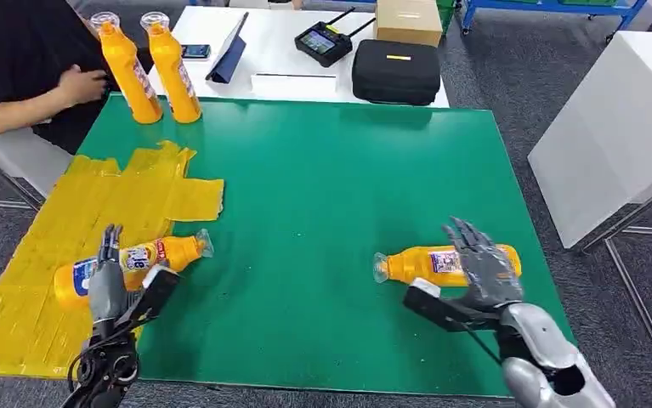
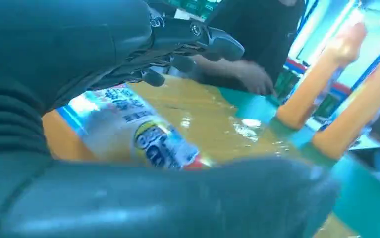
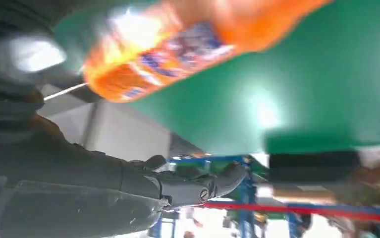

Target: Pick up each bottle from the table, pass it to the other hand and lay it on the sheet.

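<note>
Head view: one bottle [image 1: 131, 259] is lying on the yellow sheet [image 1: 67, 255] with the left robot hand [image 1: 116, 285] spread around it; another bottle [image 1: 441, 264] is lying on the green counter [image 1: 322, 212] under the spread right robot hand [image 1: 484, 268]; two bottles [image 1: 148, 72] are standing upright at the far edge.

Left wrist view: fingers [image 2: 207, 42] are arching, apart, over the labelled bottle.

Right wrist view: fingers [image 3: 188, 186] are lying extended beside the blurred bottle; contact is unclear.
</note>
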Controlling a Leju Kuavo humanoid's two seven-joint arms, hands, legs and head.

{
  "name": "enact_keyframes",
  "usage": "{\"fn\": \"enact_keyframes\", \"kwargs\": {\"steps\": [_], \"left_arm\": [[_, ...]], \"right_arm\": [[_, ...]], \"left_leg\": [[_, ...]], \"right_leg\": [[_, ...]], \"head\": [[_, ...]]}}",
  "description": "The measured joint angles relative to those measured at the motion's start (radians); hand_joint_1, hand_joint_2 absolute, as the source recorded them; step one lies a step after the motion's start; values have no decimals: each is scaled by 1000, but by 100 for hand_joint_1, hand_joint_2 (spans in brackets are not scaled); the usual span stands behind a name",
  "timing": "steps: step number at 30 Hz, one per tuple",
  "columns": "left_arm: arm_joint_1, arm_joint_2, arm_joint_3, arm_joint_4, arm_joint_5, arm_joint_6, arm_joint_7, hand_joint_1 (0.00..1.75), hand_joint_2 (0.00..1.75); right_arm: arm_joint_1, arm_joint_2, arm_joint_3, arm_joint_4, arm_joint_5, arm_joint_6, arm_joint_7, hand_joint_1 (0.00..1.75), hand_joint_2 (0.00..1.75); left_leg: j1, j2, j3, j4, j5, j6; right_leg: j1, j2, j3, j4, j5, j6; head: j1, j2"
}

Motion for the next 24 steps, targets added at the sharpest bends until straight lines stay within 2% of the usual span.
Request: {"fn": "enact_keyframes", "kwargs": {"steps": [4,9,16,24], "left_arm": [[59,-2,9,-158,269,-50,-86,0,0],[102,3,12,-298,350,-64,-119,0,0],[130,16,2,-386,389,-60,-150,0,0],[125,28,-16,-400,422,-63,-178,0,0]], "right_arm": [[44,-71,-44,24,-52,-1,2,0,175],[80,-133,-89,52,-82,-2,-3,0,175],[98,-161,-96,84,-98,1,-3,0,175],[99,-171,-95,113,-109,1,-3,0,175]], "left_leg": [[0,0,-2,0,-1,1],[0,0,-2,0,-2,1],[0,0,-2,0,-1,1],[0,0,-2,0,-1,1]], "right_leg": [[0,0,-1,0,-1,0],[0,0,-1,0,-2,1],[0,0,-1,0,-1,1],[0,0,-1,0,-1,1]], "head": [[0,0],[0,0],[0,0],[0,0]]}}
